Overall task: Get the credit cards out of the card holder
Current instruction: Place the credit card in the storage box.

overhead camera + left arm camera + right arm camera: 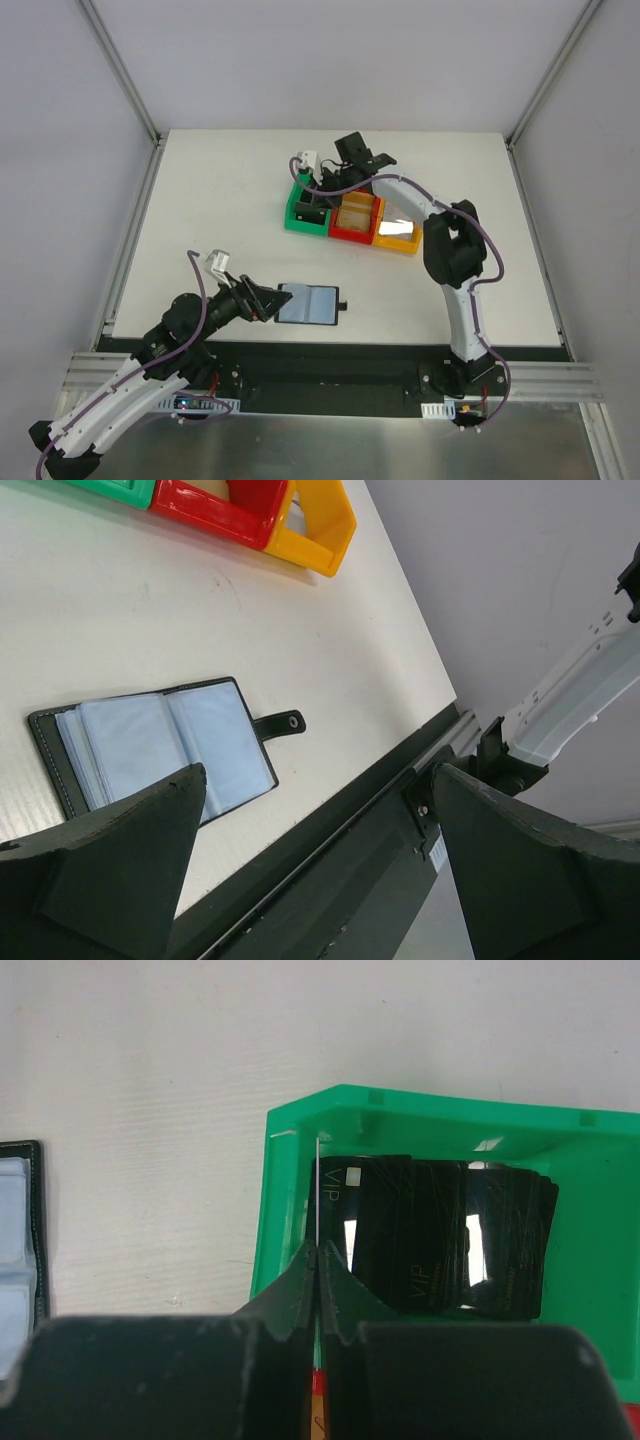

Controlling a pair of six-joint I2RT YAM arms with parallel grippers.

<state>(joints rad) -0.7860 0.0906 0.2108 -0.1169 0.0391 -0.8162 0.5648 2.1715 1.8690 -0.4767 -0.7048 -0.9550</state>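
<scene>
Black card holder [308, 303] lies open and flat on the white tabletop [220, 190], its grey-blue sleeves facing up and its small closure tab [280, 723] sticking out on the side away from the left tool [262, 298]. That tool hovers high near the card holder's opposite edge with its 2 fingers [110, 870] spread wide and holding nothing, clear of the cover. Well beyond the card holder, toward the far side of the tabletop, 3 bins stand side by side: green bin [292, 215], red bin [345, 235], yellow bin [395, 245]. The right tool [318, 1260] hangs over the green bin, jaws pressed nearly together on a thin pale strip [317, 1190] seen edge-on; whether it is a card I cannot tell. Black cards [440, 1240] marked VIP lie overlapping inside the green bin
</scene>
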